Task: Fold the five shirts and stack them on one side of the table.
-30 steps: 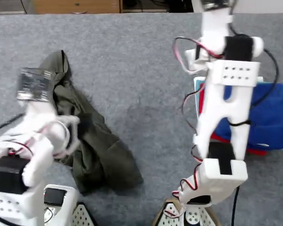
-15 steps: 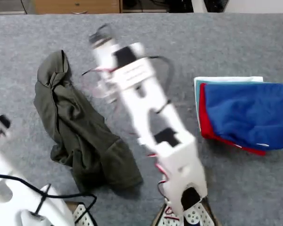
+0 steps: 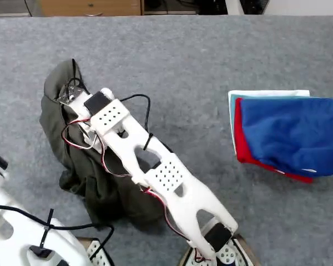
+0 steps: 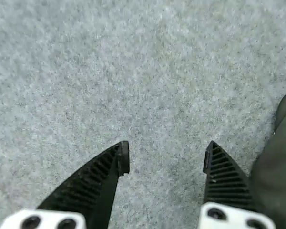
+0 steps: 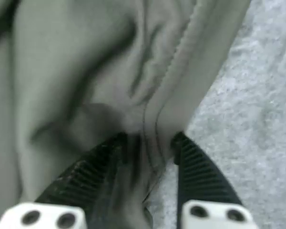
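Note:
A crumpled olive-green shirt [image 3: 108, 188] lies on the left part of the grey table. My right arm stretches across it, and my right gripper [image 3: 66, 95] is at the shirt's right edge. In the right wrist view the right gripper [image 5: 149, 143] is open, its fingers straddling a stitched hem of the olive shirt [image 5: 76, 71]. My left gripper [image 4: 167, 157] hangs open over bare grey table, with the olive shirt's edge [image 4: 281, 162] just beside one finger. A stack of folded shirts [image 3: 288, 133], blue on top of red and white, sits at the right.
The left arm's white base [image 3: 16, 233] sits low at the near left corner. The right arm's base [image 3: 216, 249] stands at the near edge. Open grey table [image 3: 183, 66] lies between the olive shirt and the stack.
The right arm swung from above the stack across to the left and came down on the olive shirt's right edge. The left arm pulled back off the shirt toward the near left corner.

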Motion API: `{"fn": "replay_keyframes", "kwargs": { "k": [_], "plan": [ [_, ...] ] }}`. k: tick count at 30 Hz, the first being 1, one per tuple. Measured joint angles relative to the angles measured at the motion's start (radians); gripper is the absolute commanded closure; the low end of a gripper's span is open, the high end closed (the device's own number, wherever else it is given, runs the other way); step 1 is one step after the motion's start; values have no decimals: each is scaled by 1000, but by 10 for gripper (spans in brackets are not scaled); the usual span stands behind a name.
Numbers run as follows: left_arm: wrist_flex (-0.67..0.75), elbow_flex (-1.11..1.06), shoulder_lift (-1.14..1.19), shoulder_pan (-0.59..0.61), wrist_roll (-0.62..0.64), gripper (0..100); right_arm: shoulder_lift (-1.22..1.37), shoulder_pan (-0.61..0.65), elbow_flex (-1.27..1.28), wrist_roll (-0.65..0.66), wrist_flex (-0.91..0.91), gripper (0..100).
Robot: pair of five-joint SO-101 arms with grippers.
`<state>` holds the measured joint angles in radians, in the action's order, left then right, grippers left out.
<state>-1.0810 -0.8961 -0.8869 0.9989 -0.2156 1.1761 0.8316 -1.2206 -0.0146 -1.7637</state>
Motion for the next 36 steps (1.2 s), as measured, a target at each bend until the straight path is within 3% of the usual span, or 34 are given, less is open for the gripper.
{"fn": "replay_keyframes", "kwargs": {
  "k": [9, 15, 21, 27, 29, 36],
  "plan": [
    [0, 0, 0, 0, 0, 740, -3, -121, -15, 0, -3, 997],
    [0, -14, 0, -31, 0, 741, -196, -238, 160, 0, -3, 997],
    [0, -94, 0, -186, -54, 814, -477, -417, 568, 15, -3, 997],
    [-35, -155, 0, -416, -141, 783, -718, -574, 993, 143, 11, 995],
    [-60, -155, 0, -491, -127, 781, -787, -608, 1049, 150, 21, 952],
    [-66, -186, 0, -588, -64, 781, -925, -608, 1053, 127, 26, 591]
  ]
}}
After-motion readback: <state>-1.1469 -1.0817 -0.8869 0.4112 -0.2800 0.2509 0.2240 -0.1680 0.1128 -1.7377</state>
